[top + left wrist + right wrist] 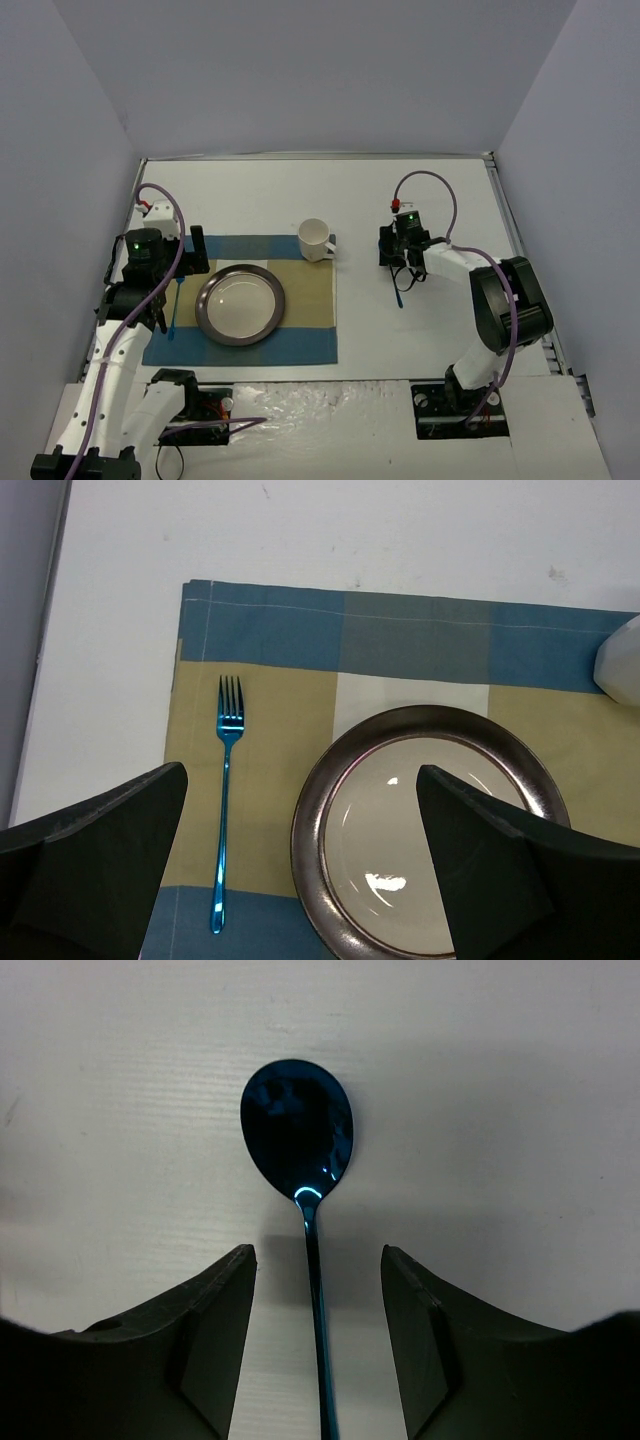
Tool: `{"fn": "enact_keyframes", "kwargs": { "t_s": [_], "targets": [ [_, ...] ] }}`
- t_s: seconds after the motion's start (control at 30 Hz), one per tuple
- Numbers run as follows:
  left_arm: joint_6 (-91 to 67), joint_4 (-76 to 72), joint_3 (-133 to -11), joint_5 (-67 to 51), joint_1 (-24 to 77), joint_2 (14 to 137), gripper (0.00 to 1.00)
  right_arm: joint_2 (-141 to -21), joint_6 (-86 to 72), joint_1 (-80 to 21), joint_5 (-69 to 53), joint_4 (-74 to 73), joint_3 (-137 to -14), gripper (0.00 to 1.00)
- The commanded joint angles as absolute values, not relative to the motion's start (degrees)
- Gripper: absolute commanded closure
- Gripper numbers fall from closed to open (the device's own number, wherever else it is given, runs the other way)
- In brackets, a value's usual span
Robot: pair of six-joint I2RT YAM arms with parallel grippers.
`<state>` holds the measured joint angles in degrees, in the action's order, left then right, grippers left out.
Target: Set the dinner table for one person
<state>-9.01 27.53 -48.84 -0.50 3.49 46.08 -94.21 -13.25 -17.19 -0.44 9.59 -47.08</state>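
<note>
The white dinner table [300,190] carries a blue-and-tan checked placemat [300,340]. A dark-rimmed plate [207,300] sits on the placemat, with a blue fork [172,318] left of it and a white cup [315,240] at the far right corner. My left gripper [300,770] hangs open above the placemat, between the fork [226,800] and the plate [310,840], holding nothing. A blue spoon [297,1125] lies on the bare table right of the placemat. My right gripper [318,1250] straddles its handle, open, with a gap on each side.
In the top view the right gripper [397,262] is low over the spoon [399,296], about a hand's width right of the placemat. Grey walls enclose the table on three sides. The cup [622,665] shows at the right edge of the left wrist view.
</note>
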Motion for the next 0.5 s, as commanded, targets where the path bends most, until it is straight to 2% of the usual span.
{"fn": "enact_keyframes", "kwargs": {
  "t_s": [0.0,0.47],
  "targets": [
    [-8.75,27.37,-50.41,4.28,3.45,46.37,0.03,-93.65,-12.51,-18.05,4.96,5.31,-50.87,0.51],
    [-8.7,26.72,-49.83,5.36,3.43,44.3,0.03,-99.57,-12.74,-19.69,5.01,0.44,-55.45,0.64]
  ]
}}
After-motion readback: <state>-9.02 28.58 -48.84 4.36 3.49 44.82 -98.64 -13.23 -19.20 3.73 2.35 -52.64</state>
